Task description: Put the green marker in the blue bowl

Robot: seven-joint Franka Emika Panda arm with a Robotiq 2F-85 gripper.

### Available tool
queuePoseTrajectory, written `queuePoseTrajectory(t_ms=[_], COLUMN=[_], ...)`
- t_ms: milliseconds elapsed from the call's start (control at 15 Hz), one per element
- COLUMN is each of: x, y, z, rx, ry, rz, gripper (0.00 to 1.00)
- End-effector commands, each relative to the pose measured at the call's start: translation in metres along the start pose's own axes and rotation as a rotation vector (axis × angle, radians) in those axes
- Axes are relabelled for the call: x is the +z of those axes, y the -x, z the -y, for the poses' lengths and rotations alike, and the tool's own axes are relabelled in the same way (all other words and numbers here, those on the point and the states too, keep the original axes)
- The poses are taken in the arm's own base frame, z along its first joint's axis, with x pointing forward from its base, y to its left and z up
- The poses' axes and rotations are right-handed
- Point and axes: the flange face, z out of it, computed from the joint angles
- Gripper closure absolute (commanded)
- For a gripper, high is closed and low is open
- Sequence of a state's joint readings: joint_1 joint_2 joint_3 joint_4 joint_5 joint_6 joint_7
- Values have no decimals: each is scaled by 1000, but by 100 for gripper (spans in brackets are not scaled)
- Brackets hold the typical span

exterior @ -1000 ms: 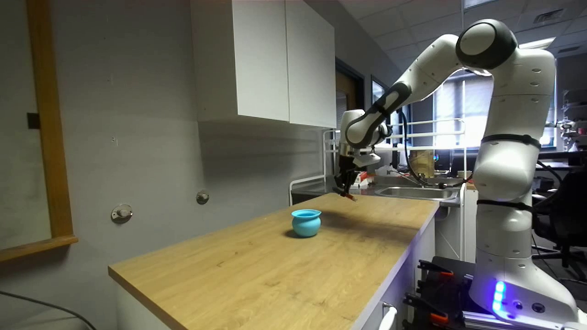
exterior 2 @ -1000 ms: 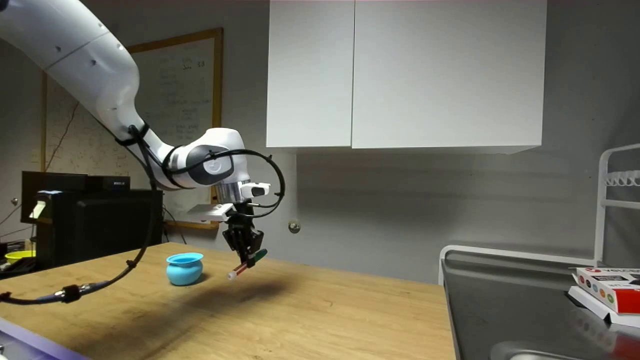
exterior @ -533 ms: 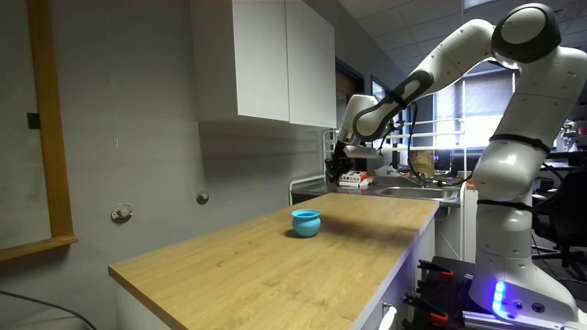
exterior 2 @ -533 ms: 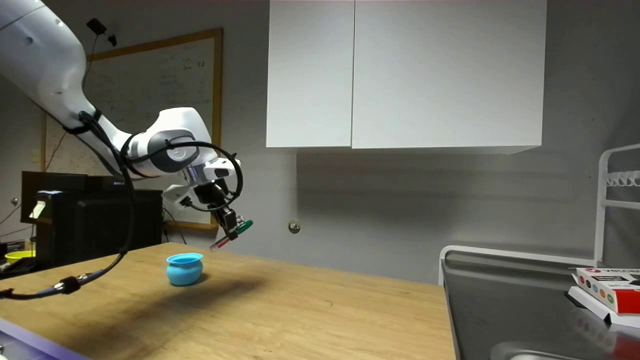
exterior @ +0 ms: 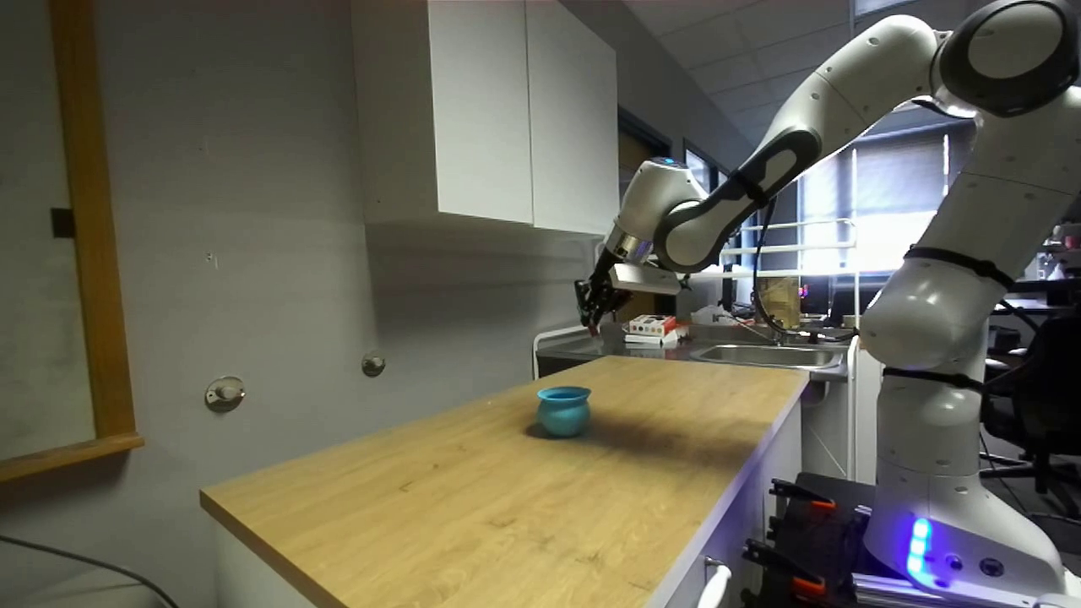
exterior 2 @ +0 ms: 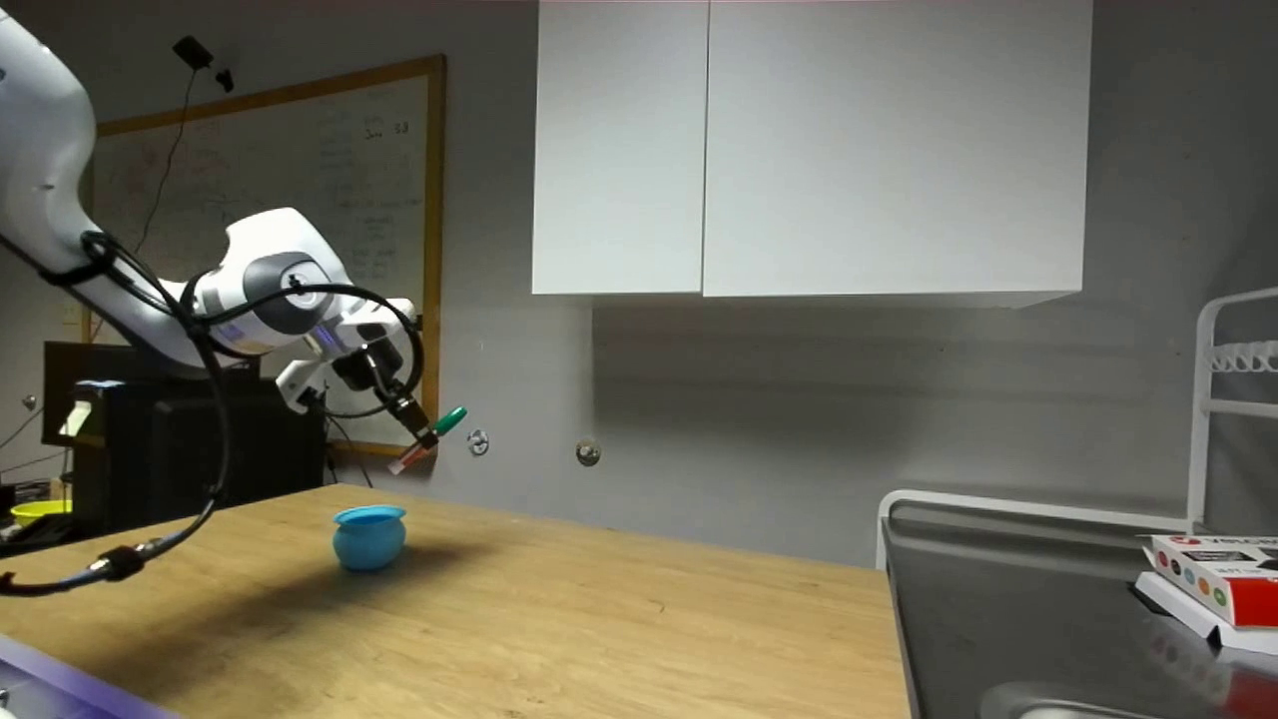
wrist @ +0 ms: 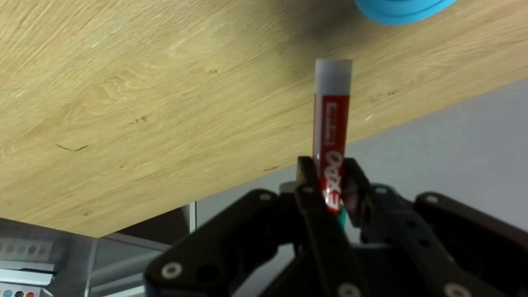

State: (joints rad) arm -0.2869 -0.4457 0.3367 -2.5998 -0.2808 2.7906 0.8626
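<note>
- Our black two-fingered tool [wrist: 330, 167] is clamped on the slim, red-labelled, green-capped plastic marker [wrist: 332, 132]; we hold it slanted, cap uppermost, above the pale wood-grain table [exterior 2: 649, 629].
- The small, round-bellied, flare-rimmed, teal-blue bowl [exterior 2: 369, 544] stands upright on the table, lower than our tool and apart from it; in the wrist view it lies past the marker's pale end, up and to the right, mostly out of sight.
- Should we let go here, we judge the marker would likely miss; our tool looks too high and not squarely over the mouth.
- Coming down at this slant, the pale end could snag the rim and shove or tip the bowl; such a knock could also swivel the marker in our hold, leaving it to land across the opening.
</note>
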Motion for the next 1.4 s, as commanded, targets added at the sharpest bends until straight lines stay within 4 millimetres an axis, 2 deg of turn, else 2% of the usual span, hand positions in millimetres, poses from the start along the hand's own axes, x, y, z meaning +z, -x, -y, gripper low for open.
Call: queuePoseTrajectory(t_ms=[0, 400, 733, 1067, 1333], x=[3, 5, 12, 36, 56], y=[17, 50, 71, 79, 70], z=[18, 62, 93, 106, 108], rx=[-9, -81, -141, -193, -204], ry=[39, 68, 78, 112, 127], rz=[-35, -53, -40, -13, 2], gripper=[94, 94, 94, 94, 94])
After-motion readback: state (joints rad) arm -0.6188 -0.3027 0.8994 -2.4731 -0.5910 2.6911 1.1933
